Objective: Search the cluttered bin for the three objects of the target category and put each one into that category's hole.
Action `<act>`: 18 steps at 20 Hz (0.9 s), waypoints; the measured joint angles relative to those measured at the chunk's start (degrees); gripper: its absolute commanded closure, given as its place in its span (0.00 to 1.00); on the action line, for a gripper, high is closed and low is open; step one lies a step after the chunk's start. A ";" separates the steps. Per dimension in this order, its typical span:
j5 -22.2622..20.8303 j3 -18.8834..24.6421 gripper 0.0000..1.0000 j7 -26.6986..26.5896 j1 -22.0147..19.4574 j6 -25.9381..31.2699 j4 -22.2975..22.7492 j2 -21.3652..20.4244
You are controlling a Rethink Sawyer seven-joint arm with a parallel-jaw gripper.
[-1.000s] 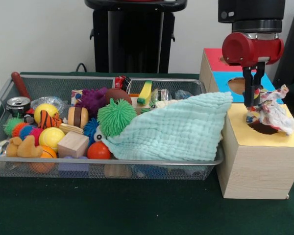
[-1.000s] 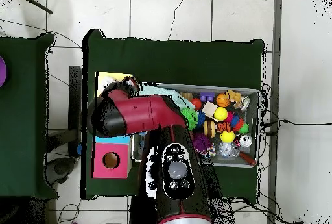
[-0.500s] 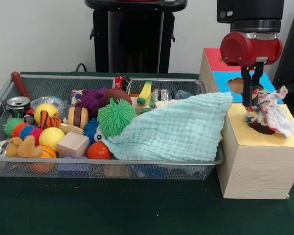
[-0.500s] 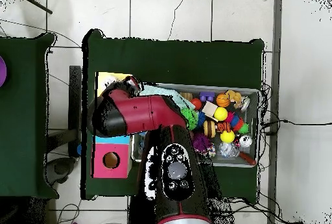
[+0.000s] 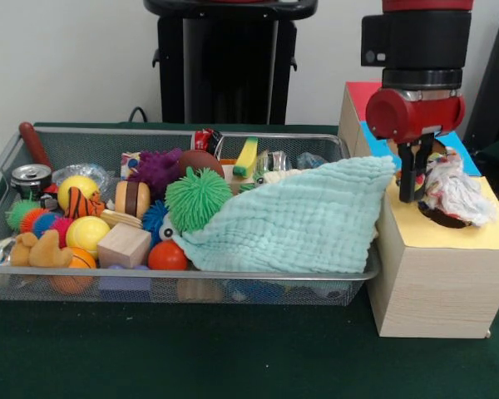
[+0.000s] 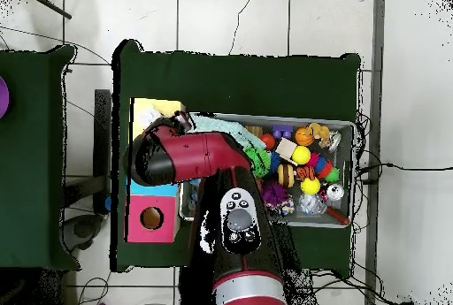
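Note:
A crumpled multicoloured wrapper (image 5: 456,189) lies across the round hole (image 5: 443,219) of the yellow-topped wood box (image 5: 449,237), sticking up out of it. My gripper (image 5: 417,193) hangs just left of the wrapper, fingers pointing down over the box's left edge, shut on the wrapper's edge. The wire-mesh bin (image 5: 175,274) stands left of the box, full of toys. A clear crinkly wrapper (image 5: 90,172) lies at its back left. In the overhead view the arm (image 6: 190,156) hides the gripper, with the yellow box (image 6: 150,107) showing beside it.
A mint quilted cloth (image 5: 308,220) covers the bin's right half and hangs towards the yellow box. A green spiky ball (image 5: 198,198), wood blocks and balls fill the left. The blue-topped box (image 5: 374,133) and red-topped box (image 6: 152,219) stand behind the yellow one.
My gripper moved left and down with the wrapper. The wrapper stays over the hole and has sunk slightly.

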 measured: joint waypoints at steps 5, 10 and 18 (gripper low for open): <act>0.06 0.00 1.00 0.00 0.10 -0.24 -0.25 1.90; 0.02 0.01 1.00 0.00 0.10 -0.37 -0.32 1.90; 0.00 -1.74 1.00 0.00 1.81 -0.39 -0.78 2.00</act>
